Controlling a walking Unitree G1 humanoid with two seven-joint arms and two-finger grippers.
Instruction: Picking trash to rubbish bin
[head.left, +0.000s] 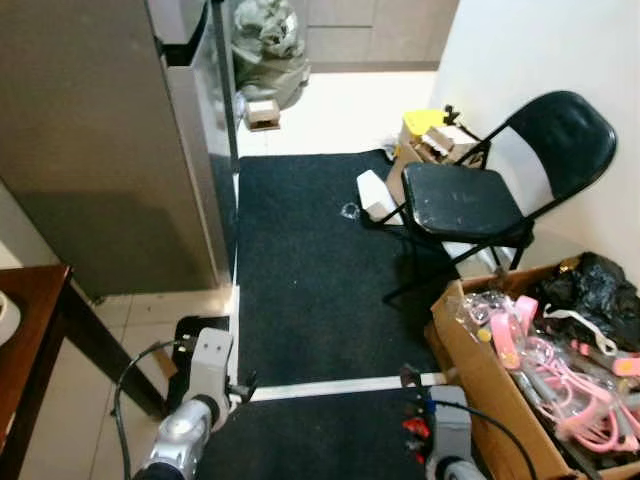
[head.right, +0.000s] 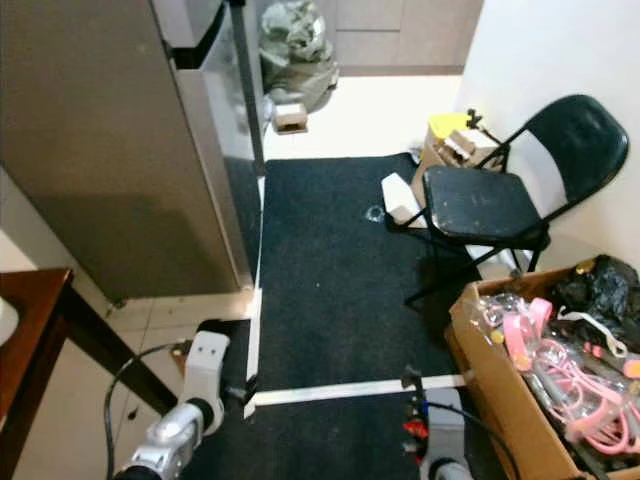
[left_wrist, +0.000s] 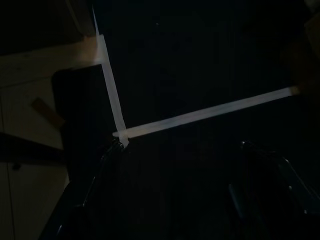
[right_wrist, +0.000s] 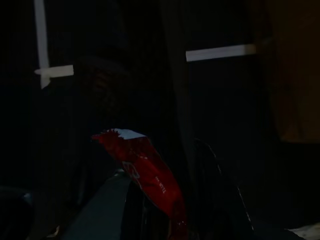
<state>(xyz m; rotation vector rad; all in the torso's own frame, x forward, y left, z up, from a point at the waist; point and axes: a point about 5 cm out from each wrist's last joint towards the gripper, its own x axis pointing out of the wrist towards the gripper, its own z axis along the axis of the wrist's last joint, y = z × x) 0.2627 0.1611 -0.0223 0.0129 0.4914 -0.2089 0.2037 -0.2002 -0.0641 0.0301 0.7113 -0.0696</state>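
A crumpled red snack wrapper (right_wrist: 145, 170) with a white torn edge sticks up between the black fingers (right_wrist: 212, 185) of my right gripper (right_wrist: 160, 160), which is shut on it. That arm hangs low at the bottom right over the black mat (head.left: 300, 260), where the wrapper (head.left: 413, 428) shows as a red spot by the wrist. My left gripper (left_wrist: 181, 146) is open and holds nothing; it hangs over the mat's white tape corner (left_wrist: 120, 134). A small clear scrap (head.left: 349, 211) lies on the mat near the chair.
A grey fridge (head.left: 110, 140) stands left, a dark wooden table (head.left: 30, 340) at the near left. A black folding chair (head.left: 470, 200) and an open cardboard box of pink hangers (head.left: 545, 370) line the right wall. A stuffed grey bag (head.left: 268, 45) and a small box (head.left: 263, 113) sit far back.
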